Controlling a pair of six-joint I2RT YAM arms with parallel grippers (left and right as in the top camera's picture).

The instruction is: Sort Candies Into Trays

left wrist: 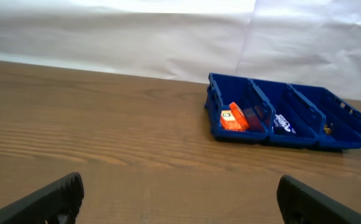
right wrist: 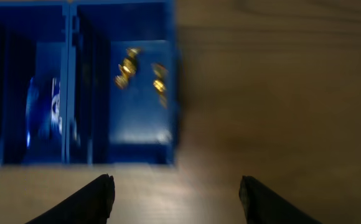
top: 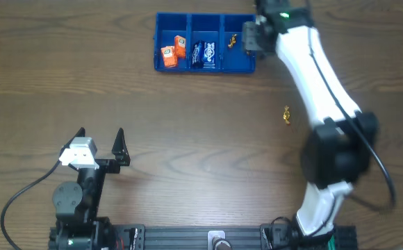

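A blue three-compartment tray (top: 206,68) stands at the far middle of the wooden table. Its left bin holds orange candy packs (top: 174,48), the middle bin blue packs (top: 204,53), the right bin gold-wrapped candies (top: 232,42). One gold candy (top: 286,114) lies loose on the table to the tray's right. My right gripper (top: 251,36) hovers by the tray's right end, open and empty; its wrist view looks down on the gold candies (right wrist: 128,65) and the blue packs (right wrist: 43,115). My left gripper (top: 101,137) rests open near its base, far from the tray (left wrist: 280,121).
Bare wood lies between the left arm and the tray. The right arm (top: 319,90) stretches diagonally across the table's right side, passing close to the loose candy. A white backdrop (left wrist: 168,37) rises behind the table.
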